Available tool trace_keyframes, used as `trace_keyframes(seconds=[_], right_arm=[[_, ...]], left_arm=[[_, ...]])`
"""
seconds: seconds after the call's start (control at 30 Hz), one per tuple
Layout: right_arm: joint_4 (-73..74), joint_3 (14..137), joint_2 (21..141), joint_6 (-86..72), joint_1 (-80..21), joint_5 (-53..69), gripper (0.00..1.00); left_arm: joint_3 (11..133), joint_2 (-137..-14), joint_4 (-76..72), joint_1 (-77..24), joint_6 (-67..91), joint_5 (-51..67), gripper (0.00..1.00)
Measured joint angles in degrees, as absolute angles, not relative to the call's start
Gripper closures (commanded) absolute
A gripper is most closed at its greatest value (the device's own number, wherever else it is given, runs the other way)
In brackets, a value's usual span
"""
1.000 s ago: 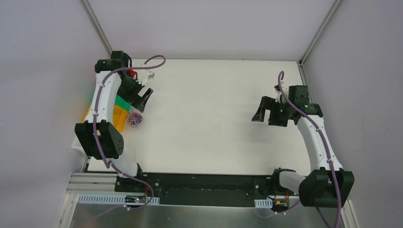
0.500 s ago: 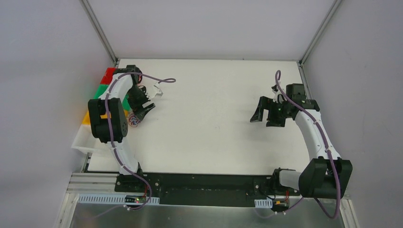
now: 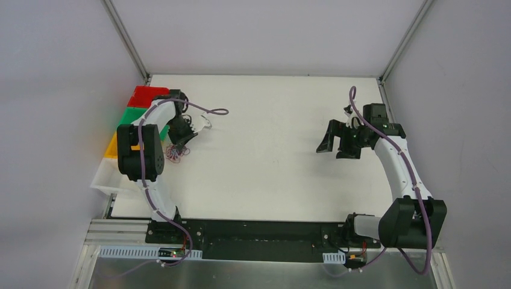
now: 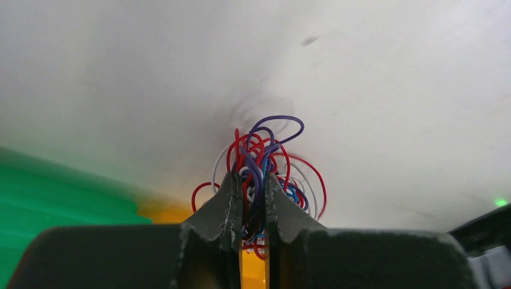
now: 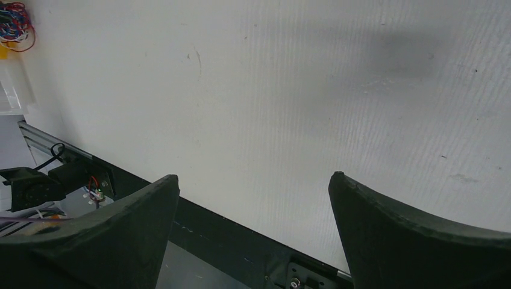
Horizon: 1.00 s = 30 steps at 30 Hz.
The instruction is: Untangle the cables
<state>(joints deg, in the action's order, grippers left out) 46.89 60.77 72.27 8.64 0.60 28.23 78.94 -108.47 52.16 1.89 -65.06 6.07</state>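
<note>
Cables [image 3: 176, 152], a small knot of red, blue, purple and white wires, sit at about nine o'clock on the white table [image 3: 265, 168], near a yellow bin [image 3: 112, 147]. The left gripper [image 4: 248, 180] is pinched onto the bundle, with strands caught between its nearly touching fingers. The right gripper [image 3: 335, 146], at three o'clock, hangs over bare table, jaws spread wide, holding nothing.
</note>
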Motion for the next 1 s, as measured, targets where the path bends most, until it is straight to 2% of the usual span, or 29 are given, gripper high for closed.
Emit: trace_keyframes(seconds=[0.17,0.27,0.37,0.63,0.93,1.0], right_arm=[[47.0,62.5,73.9,8.4,0.6,31.6,0.01],[45.9,63.6,74.8,7.1,0.6,35.6,0.01],[42.1,63.6,74.7,3.6,0.2,39.3,0.01],[31.0,65.0,75.6,-7.7,-8.5,44.6,0.01],[24.2,71.4,84.1,-16.1,-18.0,49.1,0.01],[22.8,71.9,85.8,-17.9,-19.0,49.8,0.06]], left_arm=[[79.6,-101.8,52.4,-7.1,-52.5,15.6,1.0],[84.7,-98.6,52.3,-12.8,-39.6,24.5,1.0],[88.5,-96.0,46.2,-16.8,-22.7,32.2,1.0],[90.3,-93.3,32.6,-22.3,10.8,36.2,1.0],[73.5,-91.1,4.8,-22.9,40.7,40.6,1.0],[72.0,-91.1,-1.0,-23.0,45.7,41.4,1.0]])
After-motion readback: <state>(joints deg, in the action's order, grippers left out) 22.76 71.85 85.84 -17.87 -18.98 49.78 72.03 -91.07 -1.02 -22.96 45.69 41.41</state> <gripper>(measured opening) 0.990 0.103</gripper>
